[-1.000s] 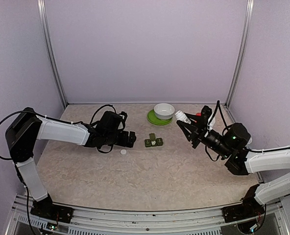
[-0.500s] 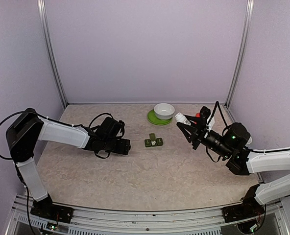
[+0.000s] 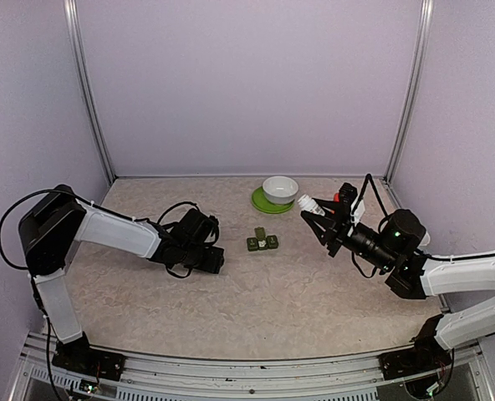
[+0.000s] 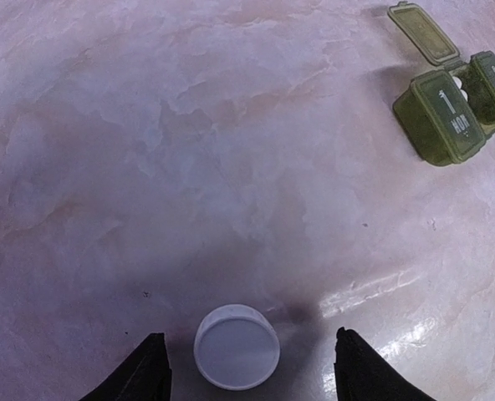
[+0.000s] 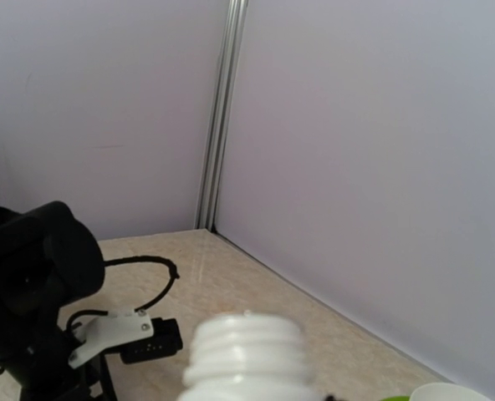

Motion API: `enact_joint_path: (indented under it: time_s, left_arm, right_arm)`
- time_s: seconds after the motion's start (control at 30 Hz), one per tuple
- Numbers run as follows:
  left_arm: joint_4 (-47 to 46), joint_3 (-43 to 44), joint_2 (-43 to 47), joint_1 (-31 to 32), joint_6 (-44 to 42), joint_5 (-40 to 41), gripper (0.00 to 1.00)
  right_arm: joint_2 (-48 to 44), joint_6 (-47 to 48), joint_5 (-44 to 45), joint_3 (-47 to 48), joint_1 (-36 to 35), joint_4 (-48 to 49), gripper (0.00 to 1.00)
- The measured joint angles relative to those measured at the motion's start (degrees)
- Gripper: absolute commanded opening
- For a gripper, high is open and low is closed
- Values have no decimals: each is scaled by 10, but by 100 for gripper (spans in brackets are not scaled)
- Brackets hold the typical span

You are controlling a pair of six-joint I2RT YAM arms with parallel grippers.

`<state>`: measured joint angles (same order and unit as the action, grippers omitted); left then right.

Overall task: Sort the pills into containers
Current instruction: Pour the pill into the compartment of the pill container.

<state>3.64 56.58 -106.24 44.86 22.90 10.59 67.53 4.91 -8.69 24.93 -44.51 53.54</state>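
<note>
Left wrist view: the white cap (image 4: 237, 347) on the surface (image 4: 231, 167) is being straddled by the left fingers (image 4: 151, 372), which are apart and clear of it. The white bottle (image 3: 310, 203) is being gripped uncapped by the right fingers (image 3: 324, 224), right of the containers (image 4: 448, 117) mid-surface. An off-centre pinch could flick the cap away; tipping could spill the bottle.

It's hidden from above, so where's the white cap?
Left wrist view: the white cap lies on the table between the left gripper's fingers, the green containers farther off at upper right.
</note>
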Motion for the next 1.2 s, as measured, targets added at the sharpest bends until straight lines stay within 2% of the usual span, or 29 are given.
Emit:
enact_joint_path:
  time_s: [0.37,0.47,0.93,1.2]
  left_arm:
    - [-2,0,-9,0,0,18,39]
    - [-2,0,-9,0,-1,20,30]
    - [-2,0,-4,2,-4,9,29]
    - [-32,-1,68,3,-24,-53,29]
  right_arm:
    - [0,0,0,0,0,-1,22]
    - [0,0,0,0,0,-1,22]
    - [6,1,1,6,0,-4,23]
    - [24,4,-17,16,0,-15,23]
